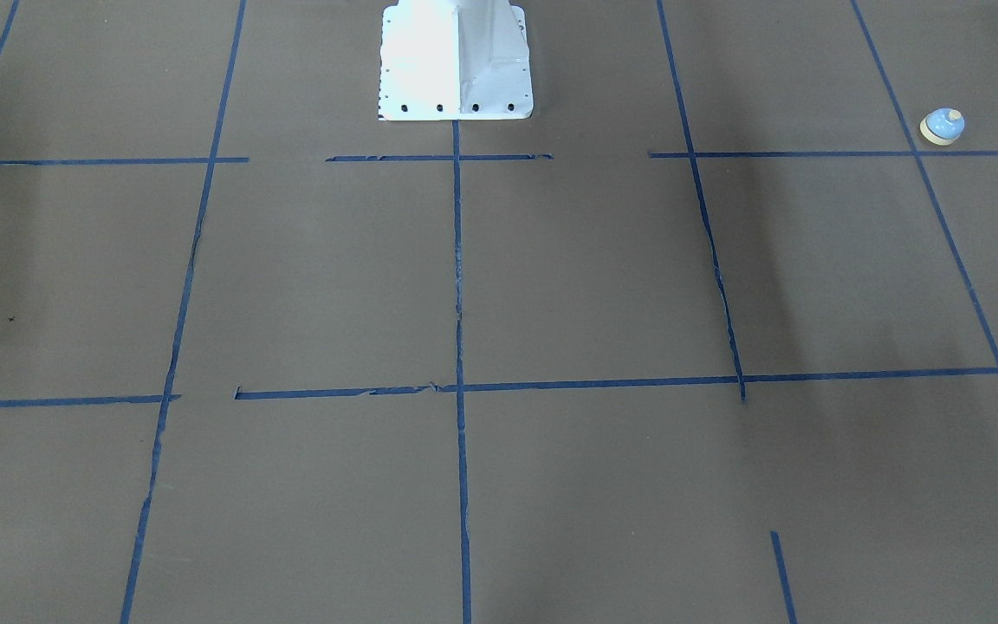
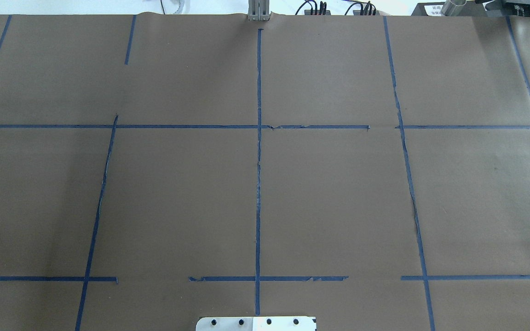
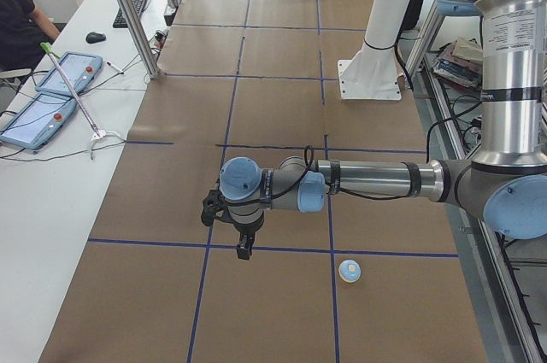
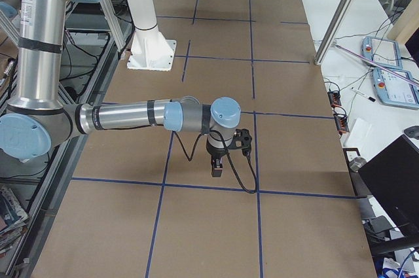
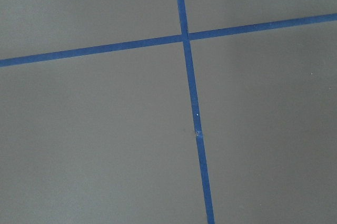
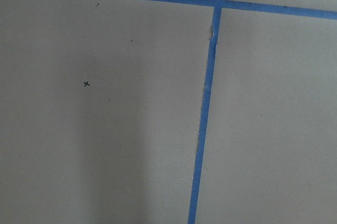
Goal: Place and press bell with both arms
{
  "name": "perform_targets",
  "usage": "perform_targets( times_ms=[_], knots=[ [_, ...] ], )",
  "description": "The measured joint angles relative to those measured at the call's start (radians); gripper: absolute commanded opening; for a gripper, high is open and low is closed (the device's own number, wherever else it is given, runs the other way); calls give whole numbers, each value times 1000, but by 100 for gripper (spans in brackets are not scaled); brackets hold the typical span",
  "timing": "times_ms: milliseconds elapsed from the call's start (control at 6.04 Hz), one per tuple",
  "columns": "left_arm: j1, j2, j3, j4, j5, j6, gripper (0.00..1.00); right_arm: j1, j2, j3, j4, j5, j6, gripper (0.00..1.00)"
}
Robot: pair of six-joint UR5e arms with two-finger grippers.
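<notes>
My left hand [image 3: 243, 249], open or closed I can't tell, hangs near the small light-blue dome-shaped cream-based bell [image 3: 349, 272]; off-centre pinch could skid it over the brown paper counter [image 3: 273, 320].

Brown paper covers the tabletop [image 2: 177, 193], crossed by blue tape lines [image 2: 259, 184] in a grid. A white pedestal [image 1: 456, 61] stands at one long edge. Two handheld control tablets [image 3: 36, 117] and a keyboard [image 3: 137, 6] lie on a white side desk [image 3: 51, 209].
</notes>
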Motion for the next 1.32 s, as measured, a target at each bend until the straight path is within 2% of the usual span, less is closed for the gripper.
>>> perform_targets(
  times_ms=[496, 827, 993, 1324],
  knots=[
    [0, 7, -5, -11, -2, 2, 100, 0, 0, 12, 20, 1, 1, 100],
    [1, 56, -26, -41, -2, -4, 100, -1, 1, 14, 28, 9, 3, 100],
    [5, 100, -32, -92, -1, -53, 100, -3, 1, 14, 42, 14, 4, 100],
    [65, 253, -32, -349, 5, -216, 100, -5, 1, 13, 73, 29, 5, 100]
  ],
)
